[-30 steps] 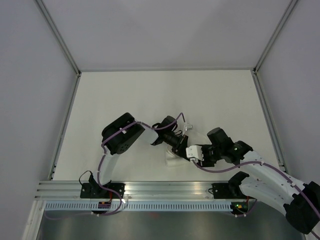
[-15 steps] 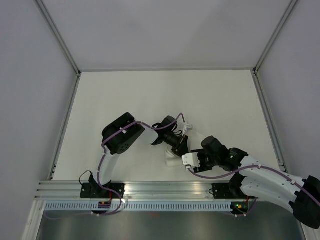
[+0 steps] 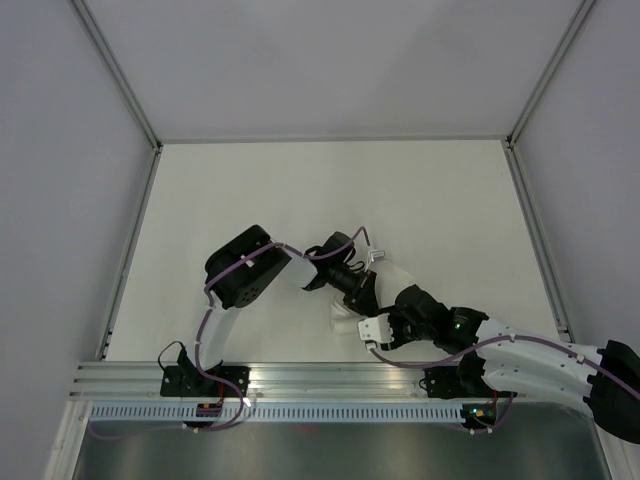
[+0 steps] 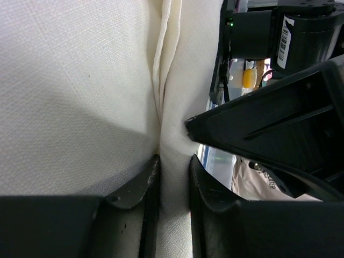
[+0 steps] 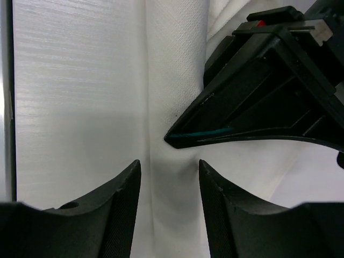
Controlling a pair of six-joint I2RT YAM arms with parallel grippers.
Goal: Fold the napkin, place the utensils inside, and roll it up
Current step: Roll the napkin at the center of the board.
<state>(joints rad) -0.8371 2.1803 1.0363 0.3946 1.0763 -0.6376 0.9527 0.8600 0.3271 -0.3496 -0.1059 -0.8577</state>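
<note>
I am judging the task to be well along. The napkin [image 4: 80,80] is showing as a bunched, layered strip rather than a flat sheet, so the folding is looking done and the rolling is under way. I am seeing no utensils in any view, and I cannot tell whether they are lying inside the cloth. What is left, as I am reading it, is finishing the roll.

The left gripper [image 4: 173,161] is pinching a ridge of the napkin, its fingers [image 4: 148,188] pressing close on the cloth from both sides. The right gripper [image 5: 169,164] is facing it tip to tip. Its fingers [image 5: 123,199] are standing wider, straddling a ridge of cloth that is filling the gap between them. I cannot tell whether they are squeezing it.
</note>
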